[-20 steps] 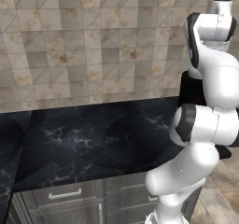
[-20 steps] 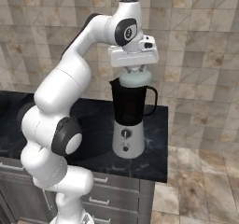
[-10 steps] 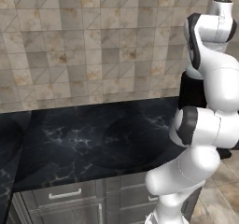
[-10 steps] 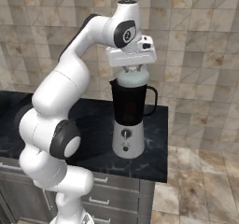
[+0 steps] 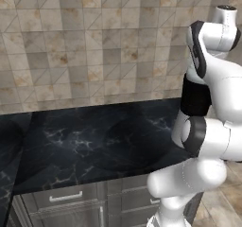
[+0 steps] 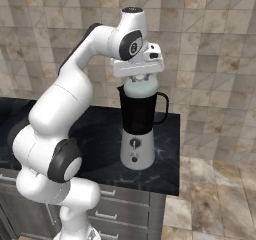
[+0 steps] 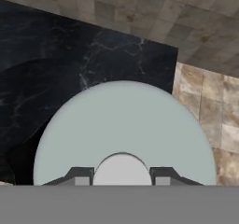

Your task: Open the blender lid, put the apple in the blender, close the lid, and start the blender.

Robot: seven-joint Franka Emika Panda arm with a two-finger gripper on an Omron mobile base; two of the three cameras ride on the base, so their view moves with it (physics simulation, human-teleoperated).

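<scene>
From my station I see the gripper sitting directly on top of the blender lid, and its two fingers are pinched on the small knob in the middle of the lid. The lid rests on the dark jar of the blender, which stands on the black marble counter near its right end, close to the edge by the tiled floor.

The main risk, I think, is setting the lid down onto the jar. The knob is small and rounded, so if I press down at an angle the fingers can slide off it. If the lid sits tight in the jar, a strong push may tip the whole blender, and it stands close to the counter edge. A twist of the wrist could also push the jar sideways.

The arm rises from the base in a high arch, with the elbow up and to the left, and the hand points straight down over the jar. I cannot find the apple from here.
</scene>
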